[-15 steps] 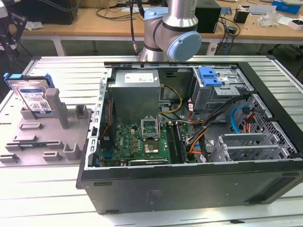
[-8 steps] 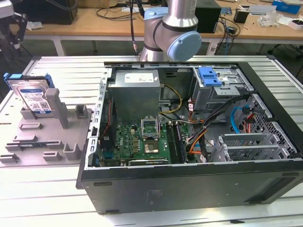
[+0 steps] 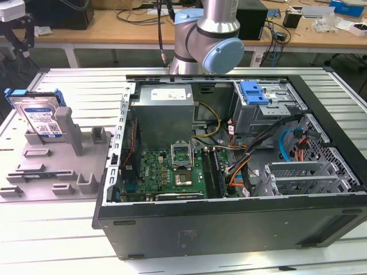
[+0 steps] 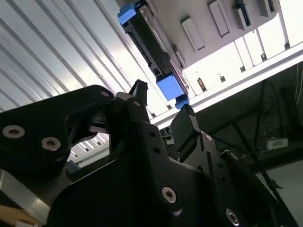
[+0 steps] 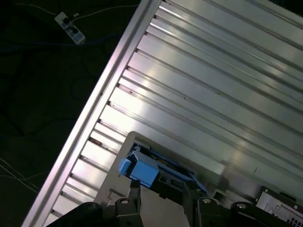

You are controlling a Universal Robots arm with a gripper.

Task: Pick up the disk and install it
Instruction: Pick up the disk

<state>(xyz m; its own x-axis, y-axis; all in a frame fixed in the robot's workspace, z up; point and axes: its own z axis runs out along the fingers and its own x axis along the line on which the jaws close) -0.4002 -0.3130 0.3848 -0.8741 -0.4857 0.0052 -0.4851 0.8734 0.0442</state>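
My gripper (image 4: 162, 100), its two fingers (image 4: 184, 126) spread and empty, hovers near one disk (image 3: 41, 117) leaning on the post (image 3: 73, 134) of one grey tray (image 3: 57, 179), beside one open computer case (image 3: 229, 229).

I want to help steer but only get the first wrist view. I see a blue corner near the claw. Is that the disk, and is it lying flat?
Observer: Yes, the disk. In the exterior view it stands on edge on a grey tray, leaning on its upright post.
Operator: Claw holding it?
Observer: No. In the second wrist view the gripper is open, the blue bracket showing between its fingertips.
Operator: Where's the computer?
Observer: The open computer case sits to the exterior view's right of the tray.
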